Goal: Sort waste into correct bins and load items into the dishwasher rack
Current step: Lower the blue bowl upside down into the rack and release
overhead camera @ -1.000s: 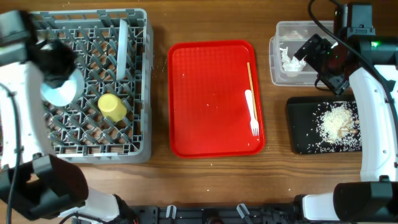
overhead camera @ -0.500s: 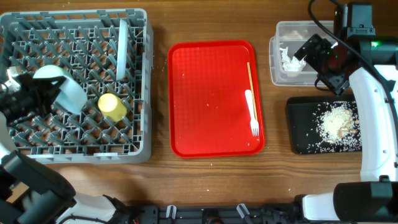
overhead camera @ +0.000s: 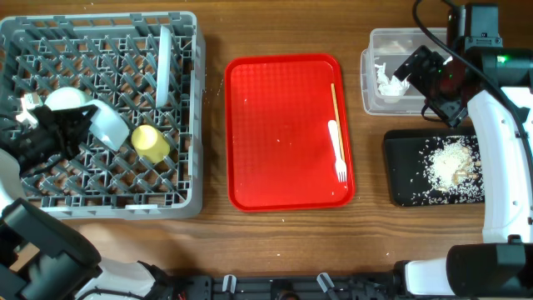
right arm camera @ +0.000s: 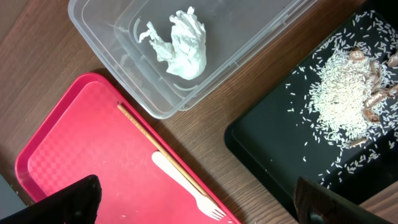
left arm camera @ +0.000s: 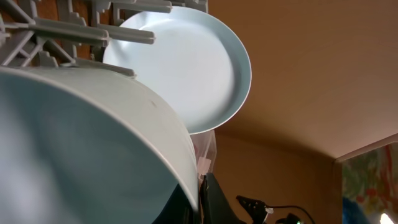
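The left gripper is closed tight on the rim of a pale mint-green round bowl. It holds the bowl tilted over the large square grey plastic dishwasher rack, which stands left of the flat red plastic tray. In the rack there are already a small yellow cup and a pale mint-green round plate on its edge (in the left wrist view the plate is just behind the bowl). I can make out a second bowl in the rack.

On the red tray, near its right edge, lie a white plastic fork and a thin wooden stick, not loaded yet. Right of the red tray, the clear plastic rectangular tub contains the crumpled white tissue, and the shallow black rectangular tray contains the whitish rice crumbs. The right gripper hangs there with its jaws wide apart and empty.

I judge the waste is mostly sorted. What is left is to set down the bowl, then load the fork.
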You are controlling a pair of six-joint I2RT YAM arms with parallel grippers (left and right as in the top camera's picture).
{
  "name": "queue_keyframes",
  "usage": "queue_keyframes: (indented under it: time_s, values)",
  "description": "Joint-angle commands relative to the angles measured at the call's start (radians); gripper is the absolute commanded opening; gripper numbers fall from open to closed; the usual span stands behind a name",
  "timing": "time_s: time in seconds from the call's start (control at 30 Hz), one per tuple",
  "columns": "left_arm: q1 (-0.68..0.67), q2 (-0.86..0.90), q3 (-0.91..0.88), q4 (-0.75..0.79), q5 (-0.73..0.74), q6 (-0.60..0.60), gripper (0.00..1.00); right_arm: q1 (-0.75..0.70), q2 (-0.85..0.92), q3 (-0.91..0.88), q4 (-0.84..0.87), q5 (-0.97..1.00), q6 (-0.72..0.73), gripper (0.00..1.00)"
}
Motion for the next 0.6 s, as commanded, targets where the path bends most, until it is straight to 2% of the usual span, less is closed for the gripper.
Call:
queue_keyframes:
  time_s: [0.0, 0.33, 0.47, 0.57]
  values:
    - [0.035, -0.012, -0.010, 0.002, 0.030, 0.014, 0.04, -0.002, -0.023, 0.021, 0.002, 0.020, 0.015, 1.00]
    - [0.090, -0.012, -0.010, 0.072, 0.029, 0.051, 0.04, -0.002, -0.023, 0.020, 0.002, 0.020, 0.015, 1.00]
    - [0.090, -0.011, -0.010, 0.095, -0.077, 0.052, 0.04, -0.002, -0.023, 0.021, 0.002, 0.020, 0.015, 1.00]
    - [0.087, 0.002, -0.010, 0.145, -0.014, 0.051, 0.04, -0.002, -0.023, 0.020, 0.002, 0.020, 0.015, 1.00]
